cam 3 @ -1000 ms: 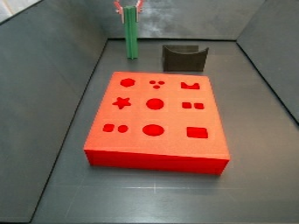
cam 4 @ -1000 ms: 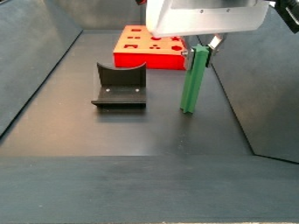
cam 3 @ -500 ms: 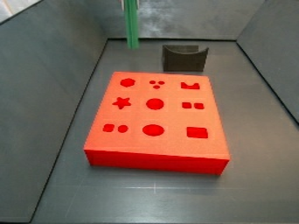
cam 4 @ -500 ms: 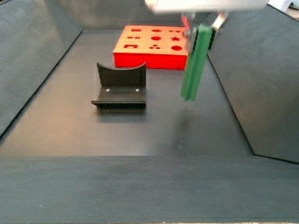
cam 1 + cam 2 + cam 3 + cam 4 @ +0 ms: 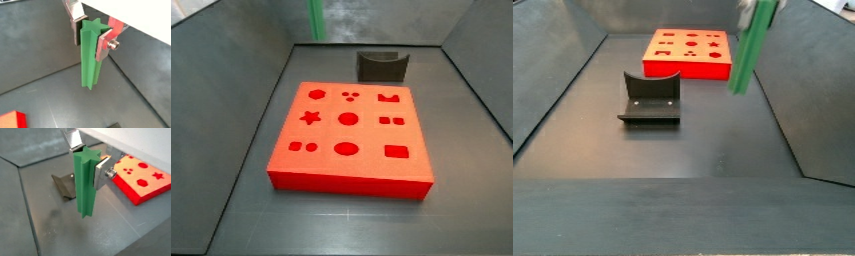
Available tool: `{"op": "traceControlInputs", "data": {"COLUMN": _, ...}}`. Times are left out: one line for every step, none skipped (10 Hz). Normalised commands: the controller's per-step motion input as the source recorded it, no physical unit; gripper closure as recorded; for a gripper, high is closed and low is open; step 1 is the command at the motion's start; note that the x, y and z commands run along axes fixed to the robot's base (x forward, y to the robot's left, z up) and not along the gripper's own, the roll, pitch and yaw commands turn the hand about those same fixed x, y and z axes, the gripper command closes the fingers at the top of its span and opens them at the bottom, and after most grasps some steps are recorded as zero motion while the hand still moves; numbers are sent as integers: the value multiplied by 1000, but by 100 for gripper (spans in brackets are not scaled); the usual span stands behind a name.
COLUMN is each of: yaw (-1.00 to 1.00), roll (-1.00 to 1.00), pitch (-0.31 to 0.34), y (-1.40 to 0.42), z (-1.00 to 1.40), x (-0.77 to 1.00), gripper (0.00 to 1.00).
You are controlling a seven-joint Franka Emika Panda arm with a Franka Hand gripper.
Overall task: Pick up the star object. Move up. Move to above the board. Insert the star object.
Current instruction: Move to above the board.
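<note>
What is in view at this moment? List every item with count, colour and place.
star object: one, bright green, upright, held off the floor in the gripper.
board: one, bright red, flat on the floor, shaped cutouts on top.
fixture: one, dark grey, on the floor between the board and the camera in a side view.
gripper: one, silver fingers with dark pads, clamped on the star object's top end; shown in both wrist views.

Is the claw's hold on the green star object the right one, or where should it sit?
Yes: the claw pinches the star object at its top end, closing from opposite sides. It is long and hangs upright, so a top grip leaves the lower end free for the board.
</note>
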Motion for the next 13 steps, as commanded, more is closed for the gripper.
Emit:
{"op": "traceControlInputs", "data": {"yaw": -7, "roll": 72, "pitch": -117, "y": -24, "z": 523, "x": -257, "gripper": 100}}
{"op": "traceControlInputs", "data": {"yaw": -11, "roll": 54, "pitch": -41, "y": -1, "z": 357, "x": -110, "gripper": 100}}
{"op": "traceControlInputs", "data": {"yaw": -1000, "roll": -17, "pitch": 564, "y": -1000, "z": 288, "x": 274, "gripper": 100}}
{"op": "traceControlInputs", "data": {"yaw": -1000, "roll": -19, "pitch": 578, "y": -1000, "z": 267, "x": 282, "gripper": 100}}
{"op": "traceControlInputs", "data": {"yaw": -906, "roll": -29, "pitch": 649, "y": -1000, "z": 282, "x": 294, "gripper": 100}}
{"op": "traceControlInputs", "data": {"yaw": -556, "roll": -64, "pitch": 472, "y": -1000, "z": 278, "x": 307, "gripper": 100}}
{"op": "traceControlInputs", "data": {"yaw": -339, "roll": -60, "pitch": 350, "y": -1000, "z": 275, "x": 311, "gripper": 100}}
{"op": "traceControlInputs", "data": {"yaw": -230, "roll": -52, "pitch": 286, "y": -1000, "z": 278, "x": 312, "gripper": 100}}
{"op": "traceControlInputs", "data": {"yaw": -78, "roll": -43, "pitch": 186, "y": -1000, "z": 281, "x": 315, "gripper": 100}}
{"op": "traceControlInputs", "data": {"yaw": -38, "roll": -24, "pitch": 142, "y": -1000, "z": 279, "x": 319, "gripper": 100}}
{"op": "traceControlInputs", "data": {"yaw": -6, "roll": -9, "pitch": 124, "y": -1000, "z": 281, "x": 332, "gripper": 100}}
{"op": "traceControlInputs", "data": {"yaw": -2, "roll": -18, "pitch": 119, "y": -1000, "z": 281, "x": 346, "gripper": 100}}
{"op": "traceControlInputs", "data": {"yaw": 1, "roll": 1, "pitch": 122, "y": -1000, "z": 285, "x": 357, "gripper": 100}}
